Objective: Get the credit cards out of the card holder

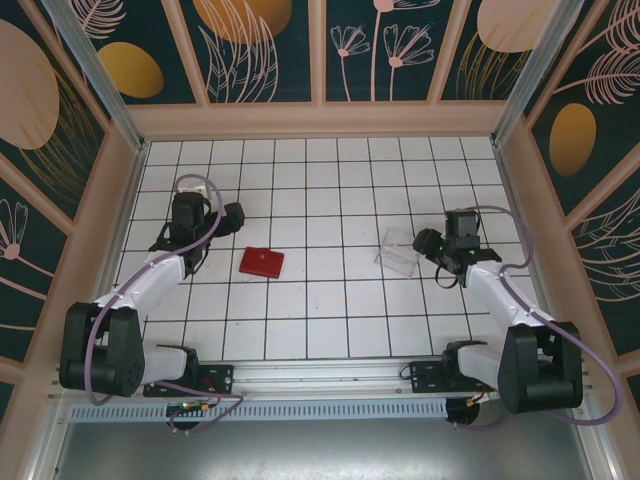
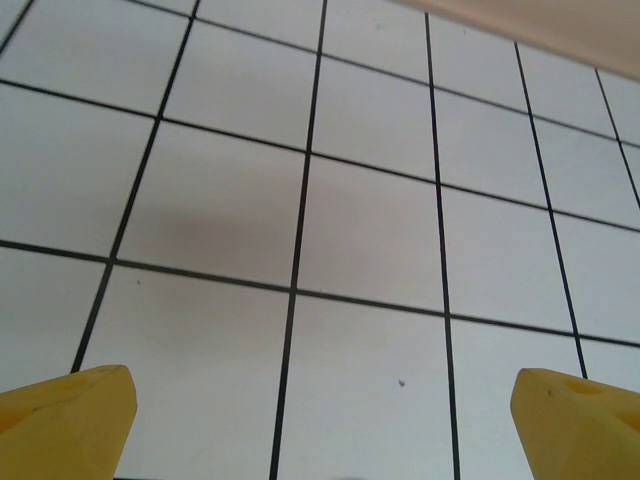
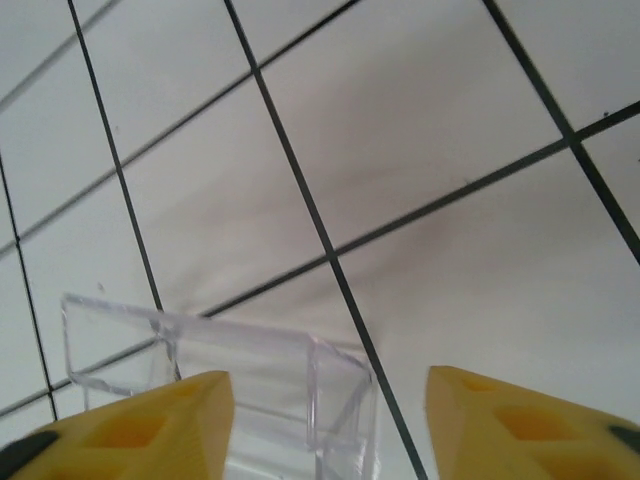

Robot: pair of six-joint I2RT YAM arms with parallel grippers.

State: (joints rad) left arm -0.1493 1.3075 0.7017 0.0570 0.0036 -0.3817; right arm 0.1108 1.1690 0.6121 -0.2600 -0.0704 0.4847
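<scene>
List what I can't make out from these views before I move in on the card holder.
- Any credit cards: top external view, the card holder is too small to show whether it holds any.
- The clear plastic stand: right wrist view, its base is cut off by the bottom edge and the fingers of the right gripper.
- Finger-to-stand contact: same view, hidden behind one finger.

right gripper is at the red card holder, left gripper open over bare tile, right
No: the right wrist view shows the right gripper at the clear plastic stand, not the red card holder. The left gripper is open over bare tile.
</scene>
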